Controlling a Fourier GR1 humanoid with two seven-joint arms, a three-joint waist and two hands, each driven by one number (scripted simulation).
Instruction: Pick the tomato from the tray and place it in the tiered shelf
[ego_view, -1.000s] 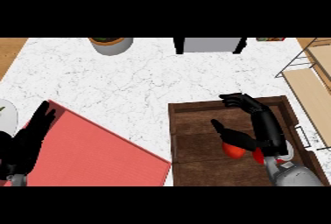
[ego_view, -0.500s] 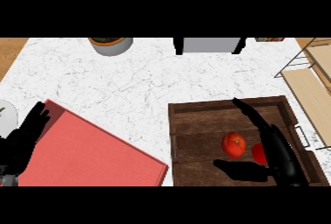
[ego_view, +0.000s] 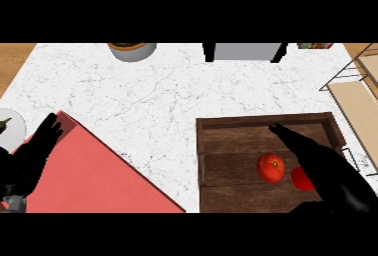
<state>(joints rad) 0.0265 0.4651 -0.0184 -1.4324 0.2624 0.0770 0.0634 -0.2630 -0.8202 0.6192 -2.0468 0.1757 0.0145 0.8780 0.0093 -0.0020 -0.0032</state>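
Marble counter (ego_view: 184, 95) fills the head view, white with grey veining, and a dark wooden tray (ego_view: 229, 165) sits on it at the lower right. Inside the tray lies the tomato (ego_view: 271, 167), red with a small green stem spot, resting on the tray's floor just right of its middle. A second red object (ego_view: 300, 179) shows just to the tomato's right, partly hidden under the right hand (ego_view: 317, 160); what it is cannot be told. That right hand comes in from the lower right corner and lies over the tray with its fingers straight and extended toward the tray's far wall, the fingertips reaching past the tomato; the hand is just beside the tomato and is not curled round it. The left hand (ego_view: 33, 155) shows at the left edge, open with fingers straight and pointing up, over the edge of a large red mat (ego_view: 96, 180) that covers the lower left of the counter. The tiered shelf (ego_view: 358, 100), light wood in a thin wire frame, stands at the right edge, beyond the tray. Along the far edge are a grey pot (ego_view: 133, 50) and a grey box-like object (ego_view: 246, 51). A white plate (ego_view: 9, 131) peeks in at the far left.
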